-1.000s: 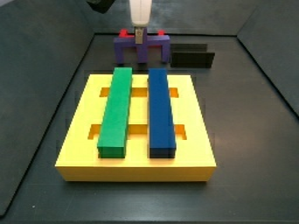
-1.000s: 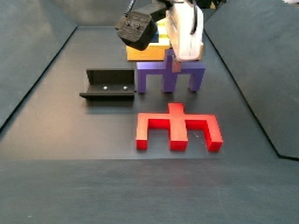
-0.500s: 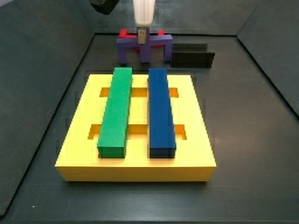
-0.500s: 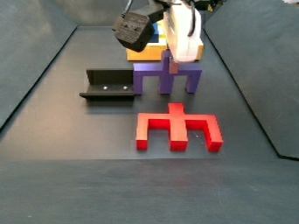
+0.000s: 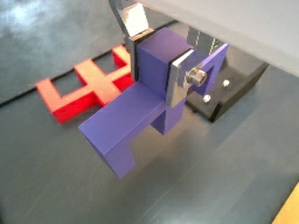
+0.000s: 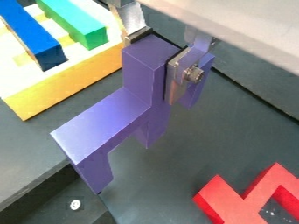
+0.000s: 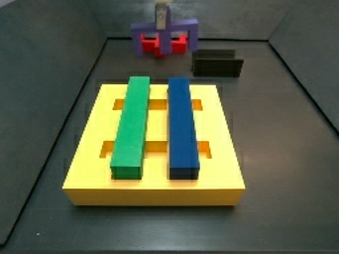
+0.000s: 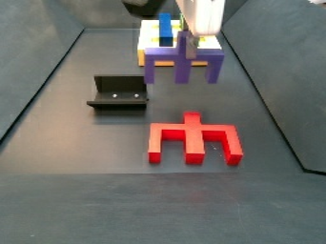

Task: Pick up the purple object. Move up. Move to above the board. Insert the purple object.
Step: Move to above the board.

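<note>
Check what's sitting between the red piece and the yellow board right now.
In a side view the purple object, clamped in the gripper and lifted off the floor, hangs between the red piece and the board.

The gripper (image 8: 188,46) now sits higher than a second ago, and the purple object (image 8: 184,65) clamped between its fingers (image 5: 187,77) is up with it — in a side view its legs, which stood on the floor beside the fixture (image 8: 116,93), now hang clear above it. In a side view the purple object (image 7: 165,30) has climbed straight up, so the red piece (image 7: 163,44) behind it — hidden earlier — now shows beneath its top bar, between the legs.
</note>
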Robot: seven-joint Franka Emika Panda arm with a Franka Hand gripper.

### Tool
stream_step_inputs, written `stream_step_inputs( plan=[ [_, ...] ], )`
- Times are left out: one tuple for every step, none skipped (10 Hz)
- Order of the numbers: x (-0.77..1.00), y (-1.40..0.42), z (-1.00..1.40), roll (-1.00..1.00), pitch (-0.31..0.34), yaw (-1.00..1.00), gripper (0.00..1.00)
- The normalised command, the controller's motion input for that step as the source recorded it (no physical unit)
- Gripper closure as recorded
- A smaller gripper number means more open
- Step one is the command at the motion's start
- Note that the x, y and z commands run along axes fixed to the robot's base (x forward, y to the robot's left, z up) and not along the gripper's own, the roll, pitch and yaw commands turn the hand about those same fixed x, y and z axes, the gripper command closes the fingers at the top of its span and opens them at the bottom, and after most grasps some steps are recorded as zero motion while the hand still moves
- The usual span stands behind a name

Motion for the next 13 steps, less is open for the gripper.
stream_step_inputs(
  plan=[
    [-0.03, -0.01, 1.40, 0.00, 0.033, 0.00, 1.00],
    [-0.05, -0.01, 1.40, -0.01, 0.026, 0.00, 1.00],
    [0.02, 0.00, 1.40, -0.02, 0.027, 0.00, 1.00],
    [0.05, 0.00, 1.40, -0.03, 0.060, 0.00, 1.00],
    [0.02, 0.00, 0.66, -0.04, 0.090, 0.00, 1.00],
    [0.02, 0.00, 0.39, -0.04, 0.076, 0.00, 1.00],
    [0.09, -1.40, 0.22, 0.02, 0.039, 1.00, 1.00],
    [0.08, -1.40, 0.18, 0.03, 0.038, 1.00, 1.00],
    [0.09, -1.40, 0.18, 0.04, 0.040, 1.00, 1.00],
    [0.10, -1.40, 0.20, 0.03, 0.047, 1.00, 1.00],
    [0.10, -1.40, 0.21, 0.03, 0.055, 1.00, 1.00],
    [0.12, -1.40, 0.21, 0.03, 0.064, 1.00, 1.00],
    [0.15, -1.40, 0.21, 0.03, 0.072, 1.00, 1.00]
  ],
)
